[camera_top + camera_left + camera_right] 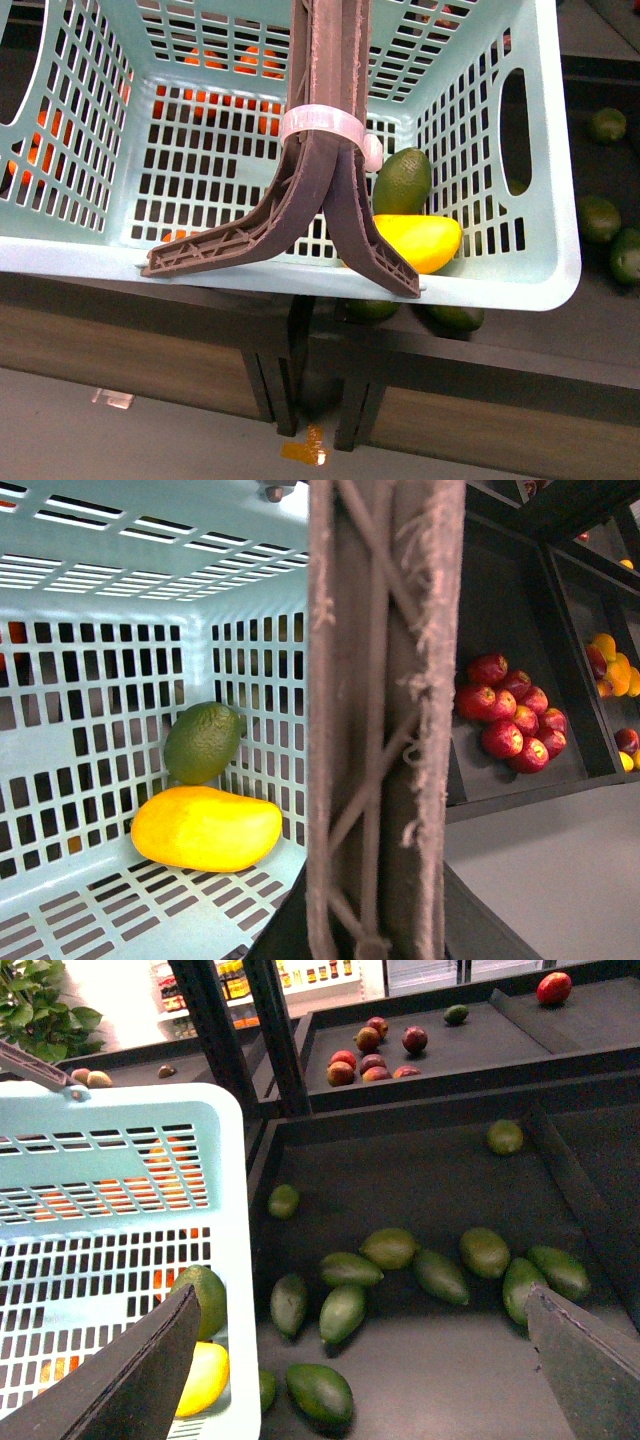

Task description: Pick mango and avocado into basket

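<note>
- Mango [205, 828]: all yellow, smooth, long oval. Lying on its side on the slotted floor, tucked into a corner of the basket. Outside the right claw [360, 1300], behind the lattice wall just beside one of its spread fingers [130, 1380], which partly hides it.
- Avocado [202, 742]: dark green, smooth, egg-shaped. Resting beside the mango, touching it, leaning into the same corner. Likewise beyond that finger, not between the two.
- Basket [520, 280]: light turquoise plastic with lattice walls and floor. Brown ribbed handles [325, 60] drawn together under a white clip [320, 125]. Holding both fruits, with one wall just beside the claw's finger.
</note>
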